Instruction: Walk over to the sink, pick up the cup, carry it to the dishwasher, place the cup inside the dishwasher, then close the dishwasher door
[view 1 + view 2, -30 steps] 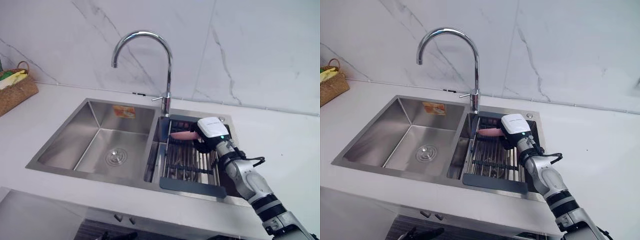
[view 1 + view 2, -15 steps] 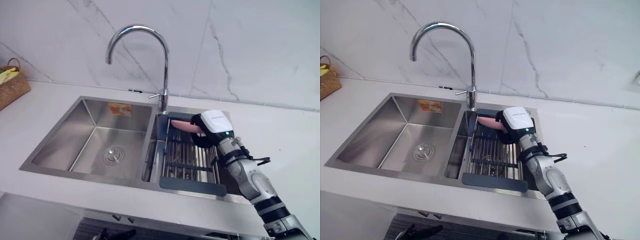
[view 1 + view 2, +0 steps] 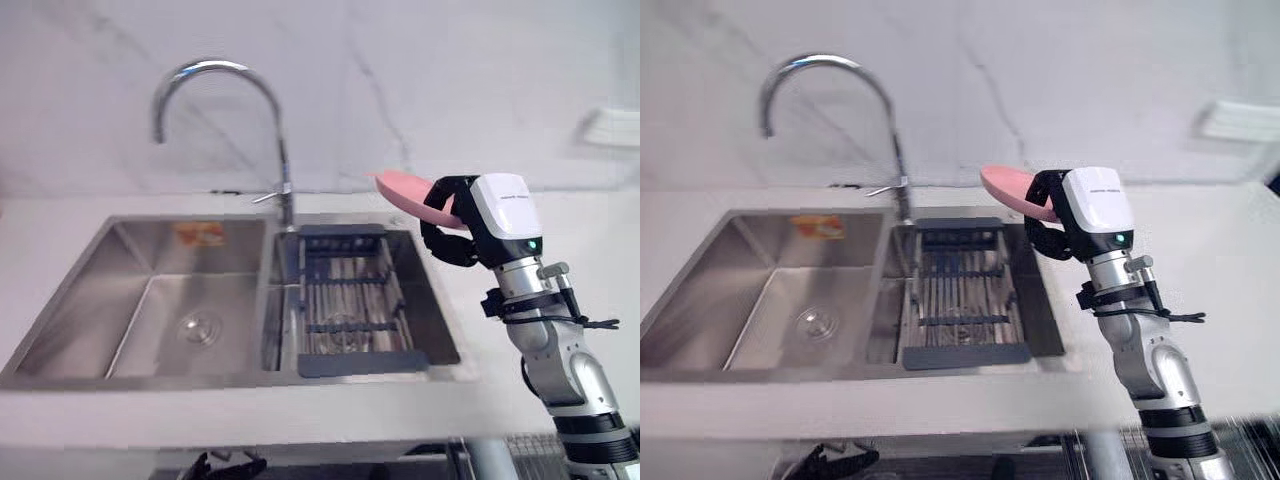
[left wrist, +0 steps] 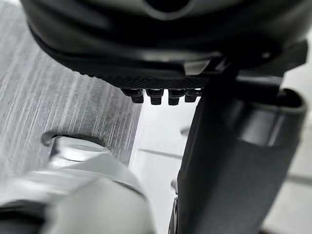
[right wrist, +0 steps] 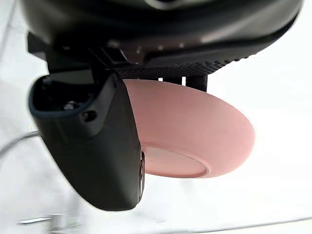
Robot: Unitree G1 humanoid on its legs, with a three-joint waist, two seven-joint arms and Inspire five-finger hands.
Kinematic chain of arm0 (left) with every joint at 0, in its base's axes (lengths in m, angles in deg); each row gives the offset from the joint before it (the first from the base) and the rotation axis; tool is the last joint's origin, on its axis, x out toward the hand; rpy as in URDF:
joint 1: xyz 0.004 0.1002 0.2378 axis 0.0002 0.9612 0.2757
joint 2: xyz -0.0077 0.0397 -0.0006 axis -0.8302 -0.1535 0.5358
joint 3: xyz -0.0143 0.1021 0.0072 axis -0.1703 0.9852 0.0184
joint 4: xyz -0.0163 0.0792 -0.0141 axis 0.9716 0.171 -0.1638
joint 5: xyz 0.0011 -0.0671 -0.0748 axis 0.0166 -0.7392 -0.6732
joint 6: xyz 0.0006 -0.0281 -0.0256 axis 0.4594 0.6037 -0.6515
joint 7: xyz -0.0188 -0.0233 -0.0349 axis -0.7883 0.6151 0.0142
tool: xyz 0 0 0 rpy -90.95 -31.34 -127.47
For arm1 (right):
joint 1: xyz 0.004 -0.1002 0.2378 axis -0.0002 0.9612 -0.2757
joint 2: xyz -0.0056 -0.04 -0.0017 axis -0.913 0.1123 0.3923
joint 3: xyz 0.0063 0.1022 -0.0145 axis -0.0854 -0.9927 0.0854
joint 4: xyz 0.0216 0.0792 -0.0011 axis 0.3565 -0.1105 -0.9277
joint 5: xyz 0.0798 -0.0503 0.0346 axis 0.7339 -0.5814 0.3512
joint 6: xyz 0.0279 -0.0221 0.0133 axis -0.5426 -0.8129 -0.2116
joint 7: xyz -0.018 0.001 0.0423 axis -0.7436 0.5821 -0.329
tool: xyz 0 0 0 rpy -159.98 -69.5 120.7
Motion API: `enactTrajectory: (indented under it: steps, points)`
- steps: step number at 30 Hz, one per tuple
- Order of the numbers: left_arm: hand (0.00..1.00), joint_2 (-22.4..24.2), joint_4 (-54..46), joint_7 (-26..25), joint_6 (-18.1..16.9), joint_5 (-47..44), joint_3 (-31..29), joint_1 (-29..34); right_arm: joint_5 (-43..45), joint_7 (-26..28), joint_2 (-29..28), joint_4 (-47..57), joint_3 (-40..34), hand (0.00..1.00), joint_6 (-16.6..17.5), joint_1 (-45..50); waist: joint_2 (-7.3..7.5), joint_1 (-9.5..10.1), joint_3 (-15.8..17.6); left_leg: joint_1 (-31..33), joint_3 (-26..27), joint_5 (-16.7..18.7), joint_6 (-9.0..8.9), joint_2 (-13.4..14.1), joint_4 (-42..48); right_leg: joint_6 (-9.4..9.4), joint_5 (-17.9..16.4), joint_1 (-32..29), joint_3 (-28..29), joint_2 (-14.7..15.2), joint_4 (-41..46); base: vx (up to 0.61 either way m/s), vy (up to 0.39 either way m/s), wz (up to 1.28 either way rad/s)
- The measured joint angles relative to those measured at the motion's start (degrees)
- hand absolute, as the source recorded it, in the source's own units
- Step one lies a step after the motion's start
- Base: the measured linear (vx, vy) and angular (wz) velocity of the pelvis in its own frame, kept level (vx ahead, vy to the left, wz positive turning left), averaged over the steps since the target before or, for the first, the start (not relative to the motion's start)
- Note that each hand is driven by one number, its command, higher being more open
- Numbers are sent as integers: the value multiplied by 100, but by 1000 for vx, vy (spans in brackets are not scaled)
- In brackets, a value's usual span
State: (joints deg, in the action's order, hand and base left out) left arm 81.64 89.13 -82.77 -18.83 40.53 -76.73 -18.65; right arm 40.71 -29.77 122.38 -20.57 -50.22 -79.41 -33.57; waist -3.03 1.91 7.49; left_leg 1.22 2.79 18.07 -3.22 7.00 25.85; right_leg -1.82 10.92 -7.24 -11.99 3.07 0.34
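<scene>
— Above the worktop (image 3: 592,215), right of the sink (image 3: 120,290): eye-view status?
— Right hand (image 3: 455,225) grips a pink bowl (image 3: 405,190), raised and tilted.
— Right wrist view?
— Thumb and fingers clamp the bowl's rim, with its underside visible.
— Left wrist view?
— Left hand (image 4: 161,44): it is open.
</scene>
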Motion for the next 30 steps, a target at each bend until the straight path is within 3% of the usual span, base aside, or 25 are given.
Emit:
enactTrajectory:
  steps: [1, 4, 5, 6, 7, 8, 9, 10, 11, 13, 14, 15, 18, 20, 24, 27, 30]
  points:
    - [100, 13, 1, 17, -2, 5, 5, 4, 2, -55, -2, -3, -121, 0, -5, 0, -32, -54, 36, -28, -57, 100, 9, -45, -128, 35, 125, -150, 126, -8, 66, -137, 233, -118]
    - [100, 25, 32, 113, 46, -145, 15, 36, 7, -152, -169, -300, -500, 0, -225, 140, 166, -145, 278, -37, 380, 302, 244, -417, -6, -159, 358, -548, 830, 155, 296, -225, 271, -107]
    - [100, 18, 21, 107, 52, -277, -22, 103, 7, -153, -232, -320, -531, 0, -278, 199, 221, -157, 309, -59, 657, 235, 409, -467, -18, -388, 297, -444, 862, 246, -37, -254, 208, -83]
    - [100, 55, 28, 94, 56, -291, -40, 89, 6, -157, -252, -322, -533, 0, -288, 190, 99, -142, 317, -103, 852, 179, 457, -407, -101, -300, -34, -498, 450, 328, 5, -273, 190, -131]
    - [100, 93, 7, 69, 63, -326, -39, 82, 5, -156, -261, -344, -457, 0, -242, 110, -51, -89, 373, -119, 1244, 86, 484, -156, -211, 128, -571, -803, -378, 471, 758, -312, 206, -157]
    - [100, 90, -1, 25, 83, -408, -133, 109, 2, -162, -258, -412, -359, 0, -93, 63, -67, -29, 400, -254, 1576, -44, 473, 23, -412, 457, -814, -941, -984, 644, 1835, -238, 188, -159]
    - [100, 79, -3, -7, 85, -412, -177, 139, -4, -162, -248, -453, -342, 0, -21, 62, -57, 10, 401, -351, 1731, -112, 466, 97, -535, 527, -915, -881, -1223, 757, 2288, -213, 140, -160]
    - [100, 34, -53, -33, 82, -420, -232, 287, -7, -243, -222, -517, -341, 0, 122, 50, -23, 68, 332, -512, 2101, -241, 427, 263, -752, 554, -1383, -471, -1711, 1172, 3293, -146, 71, -119]
    - [100, 27, -79, -33, 81, -423, -239, 335, -8, -293, -218, -518, -341, 0, 135, 29, 41, 76, 270, -522, 2206, -263, 416, 299, -770, 550, -1534, -341, -1804, 1334, 3550, -113, 30, -111]
    - [100, -29, -82, -51, 50, -500, -296, 389, -11, -384, -209, -540, -342, 0, 158, -80, 133, 127, 185, -451, 2484, -292, 388, 349, -735, 548, -1646, -4, -1876, 1696, 3972, -43, -74, -86]
    - [100, -122, -81, -81, 52, -544, -300, 383, -18, -435, -208, -552, -341, 0, 156, -190, 278, 169, 95, -312, 2676, -297, 378, 409, -618, 610, -1483, 254, -1870, 1905, 3915, -56, -145, -106]
    - [100, -213, -81, -120, 60, -630, -308, 370, -26, -442, -207, -571, -334, 0, 157, -263, 383, 201, 34, -173, 2781, -314, 346, 429, -511, 685, -849, 420, -1835, 1960, 3521, -75, -227, -117]
    - [100, -287, -48, -234, 293, -638, -436, 164, -117, -405, -198, -926, -272, 0, 67, -349, 303, 311, -15, -44, 2853, -589, 164, 690, -652, 306, -1074, 701, -1960, 1307, 2048, -82, -233, -90]
    - [100, -399, -43, -236, 409, -620, -453, 158, -117, -304, -193, -1038, -269, 0, 7, -330, 322, 299, -14, -38, 3025, -622, 115, 710, -625, -10, -1172, 919, -1825, 1103, 1334, -76, -208, -48]
    - [100, -521, -10, -266, 521, -618, -463, 14, -121, -52, -197, -1083, -292, 0, 22, 3, 348, 204, 4, 102, 2981, -930, -72, 656, -833, -494, -967, 1392, -1877, 738, -106, -99, -218, -5]
    - [100, -377, 0, -278, 639, -611, -447, -236, -306, 111, -282, -1204, -276, 0, 85, 268, 346, 160, 0, 246, 2703, -1310, -134, 579, -1156, -502, -951, 1409, -2114, 607, -384, -141, -184, 35]
    - [100, -198, 76, -91, 521, -556, -321, -317, -408, 118, -309, -1532, -147, 0, 120, 286, 356, 161, 5, 312, 2562, -1576, -147, 564, -1415, -455, -919, 1345, -2227, 514, -428, -109, -79, 25]
